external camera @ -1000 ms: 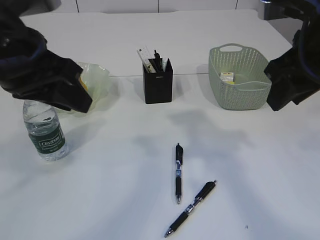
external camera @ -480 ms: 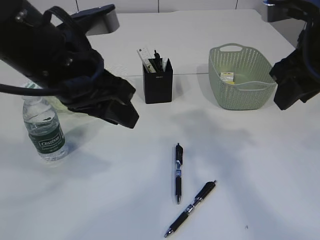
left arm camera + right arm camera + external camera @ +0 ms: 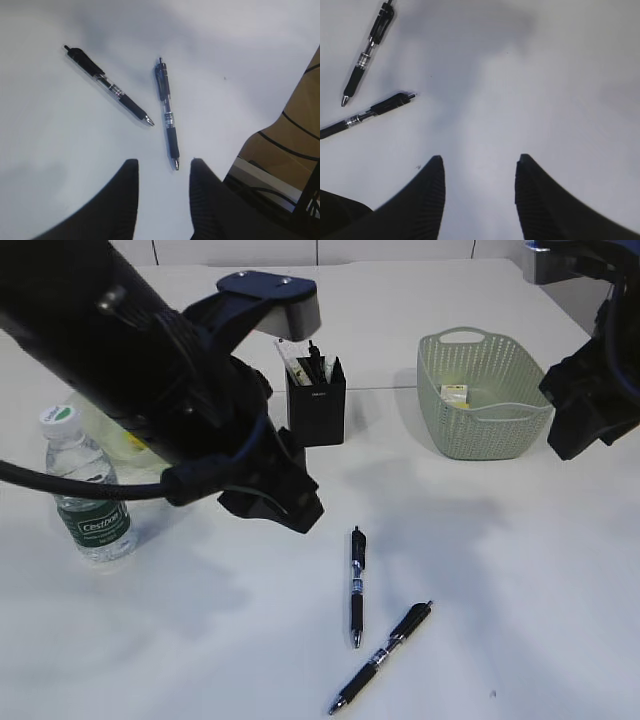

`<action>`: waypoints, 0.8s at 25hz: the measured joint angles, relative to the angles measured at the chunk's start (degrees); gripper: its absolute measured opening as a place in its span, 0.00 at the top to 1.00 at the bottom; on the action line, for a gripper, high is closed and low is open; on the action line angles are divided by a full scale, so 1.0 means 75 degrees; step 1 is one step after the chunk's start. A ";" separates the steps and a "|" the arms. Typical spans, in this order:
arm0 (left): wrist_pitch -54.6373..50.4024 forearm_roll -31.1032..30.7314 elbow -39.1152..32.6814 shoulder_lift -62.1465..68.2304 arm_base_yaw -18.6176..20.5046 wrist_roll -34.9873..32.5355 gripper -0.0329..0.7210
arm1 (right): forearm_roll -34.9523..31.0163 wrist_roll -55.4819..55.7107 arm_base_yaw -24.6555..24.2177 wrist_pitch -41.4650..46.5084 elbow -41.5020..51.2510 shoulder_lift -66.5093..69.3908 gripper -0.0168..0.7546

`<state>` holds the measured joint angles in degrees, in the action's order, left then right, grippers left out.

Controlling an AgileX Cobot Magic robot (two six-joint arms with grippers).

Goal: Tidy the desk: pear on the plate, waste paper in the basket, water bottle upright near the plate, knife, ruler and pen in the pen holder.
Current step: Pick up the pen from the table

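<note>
Your left gripper (image 3: 162,172) hangs over the desk (image 3: 520,570) with its jaws parted and nothing between them, just above two black pens: one (image 3: 356,585) lies nearly straight, the other (image 3: 382,657) slants beside it. Your right gripper (image 3: 480,170) is also spread and empty, off by the basket (image 3: 482,395), which holds the waste paper (image 3: 455,393). The water bottle (image 3: 85,490) stands upright at left. The pen holder (image 3: 316,400) already carries the ruler (image 3: 293,355).

Office-like: white desk (image 3: 500,570), pen holder (image 3: 316,405), 2 pens (image 3: 356,585).
</note>
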<state>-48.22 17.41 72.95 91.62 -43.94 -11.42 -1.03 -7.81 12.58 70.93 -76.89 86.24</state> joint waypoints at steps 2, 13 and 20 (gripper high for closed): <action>-0.0070 -0.0019 0.0182 0.0242 -0.0019 -0.0018 0.64 | 0.0016 0.0000 0.0000 0.0000 0.0000 0.0000 0.50; -0.0431 -0.0018 0.1210 0.1210 -0.0019 -0.0020 0.63 | 0.0813 0.0371 0.0000 0.0017 0.0000 -0.0029 0.50; -0.0581 -0.0018 0.1227 0.1487 -0.0019 -0.0020 0.63 | 0.1007 0.0438 0.0000 0.0017 0.0000 -0.0600 0.50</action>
<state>-52.58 17.27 82.15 102.77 -44.08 -11.57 6.52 -4.52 12.58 71.06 -76.89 81.74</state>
